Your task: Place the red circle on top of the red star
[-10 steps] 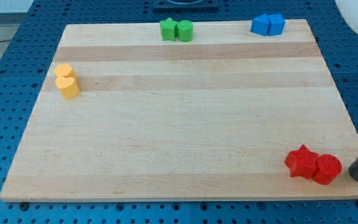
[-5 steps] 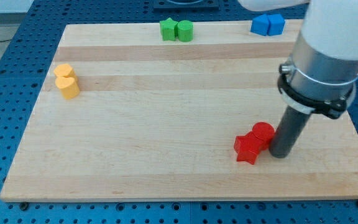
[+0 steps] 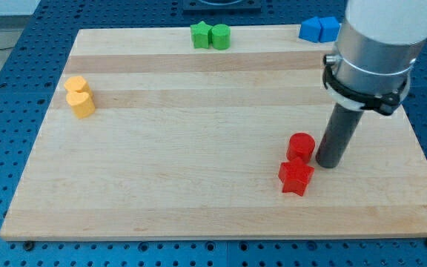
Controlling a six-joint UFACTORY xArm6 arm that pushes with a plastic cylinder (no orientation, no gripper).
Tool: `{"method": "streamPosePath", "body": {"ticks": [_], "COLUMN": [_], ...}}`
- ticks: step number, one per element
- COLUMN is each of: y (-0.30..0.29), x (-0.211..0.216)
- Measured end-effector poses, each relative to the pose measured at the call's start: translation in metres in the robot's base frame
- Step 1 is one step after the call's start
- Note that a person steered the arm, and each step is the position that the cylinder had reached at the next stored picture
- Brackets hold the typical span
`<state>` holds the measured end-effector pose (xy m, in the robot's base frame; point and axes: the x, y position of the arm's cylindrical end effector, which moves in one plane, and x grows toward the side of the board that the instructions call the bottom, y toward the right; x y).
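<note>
My tip [image 3: 328, 165] rests on the surface [image 3: 199, 148], just beside the red circle [image 3: 301, 147] at its 3 o'clock. The circle touches the red star [image 3: 296, 178] at the star's 12 o'clock. The rod has no fingers and holds nothing.

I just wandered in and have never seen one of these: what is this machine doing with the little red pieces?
An arm with a dark rod is pushing blocks around a wooden board. My tip rests just right of the red circle, which touches the red star from the top side. Green, blue and yellow pairs sit apart.
</note>
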<state>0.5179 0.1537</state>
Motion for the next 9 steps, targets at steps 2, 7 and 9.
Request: {"method": "streamPosePath", "body": {"ticks": [2,7,9], "y": [-0.018,-0.084,-0.132], "x": [-0.01,-0.08,-0.038]}}
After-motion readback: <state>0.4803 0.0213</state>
